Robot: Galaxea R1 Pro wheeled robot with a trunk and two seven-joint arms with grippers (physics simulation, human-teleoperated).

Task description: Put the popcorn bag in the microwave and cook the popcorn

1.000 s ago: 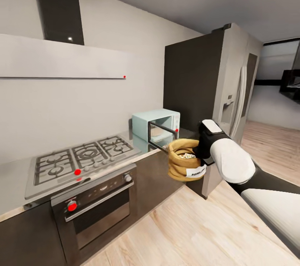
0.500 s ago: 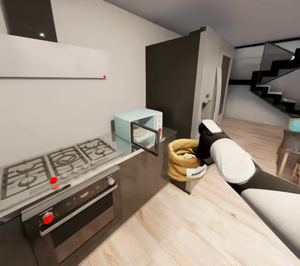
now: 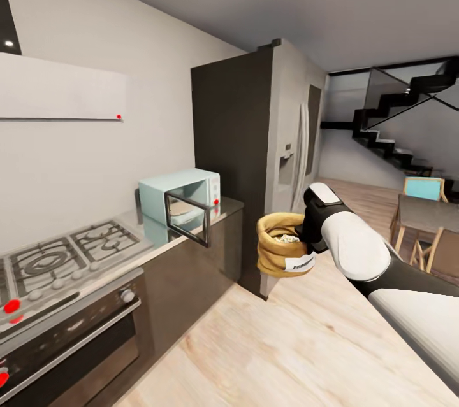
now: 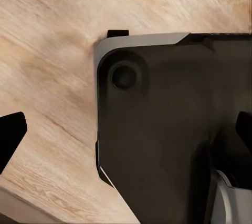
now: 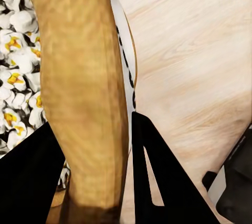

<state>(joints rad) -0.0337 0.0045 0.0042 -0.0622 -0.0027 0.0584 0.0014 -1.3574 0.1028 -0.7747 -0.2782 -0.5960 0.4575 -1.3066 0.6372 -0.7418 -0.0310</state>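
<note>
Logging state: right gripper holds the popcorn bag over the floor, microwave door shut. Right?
One thing is wrong: the microwave door stands open, swung out over the counter edge, as the head view shows. The rest holds: the right gripper grips the rim of the bag over the wood floor.

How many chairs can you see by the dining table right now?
2: a blue-backed chair behind the dining table, and a wooden chair at its near side, cut off by the picture edge. Others may be hidden.
</note>
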